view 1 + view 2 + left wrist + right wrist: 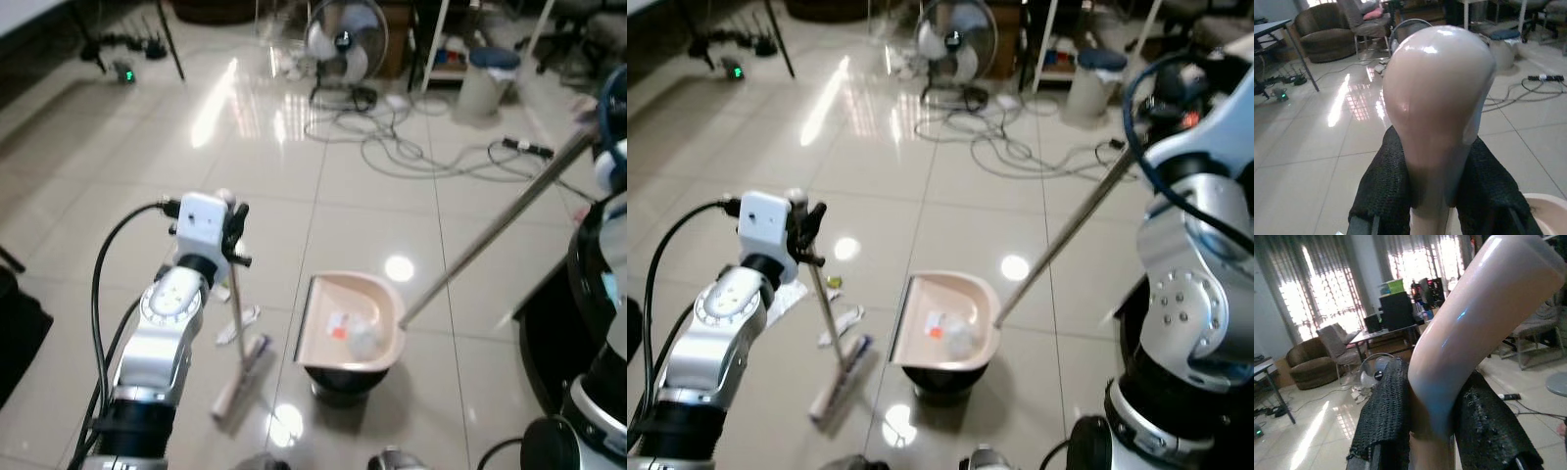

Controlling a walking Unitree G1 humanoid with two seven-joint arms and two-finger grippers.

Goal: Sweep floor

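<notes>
My left gripper (231, 227) is shut on the top of a pale broom handle (1437, 98), black fingers (1382, 191) pressed on both sides of it. The broom stands nearly upright, its head (241, 384) resting on the glossy tiles. A beige dustpan (349, 323) sits just right of the broom head, with a white crumpled scrap and an orange bit inside. Its long handle (500, 227) slants up to the right, where my right gripper (1432, 431) is shut on the curved end. White paper scraps (839, 323) and a small yellow bit (833, 282) lie on the floor by the broom.
A standing fan (343, 44) and a tangle of cables (411, 147) with a power strip (529, 148) are at the back. A white bin with a blue lid (487, 83) is back right. A dark piece of furniture (549, 323) borders the right side. Something dark and round (338, 390) lies under the dustpan.
</notes>
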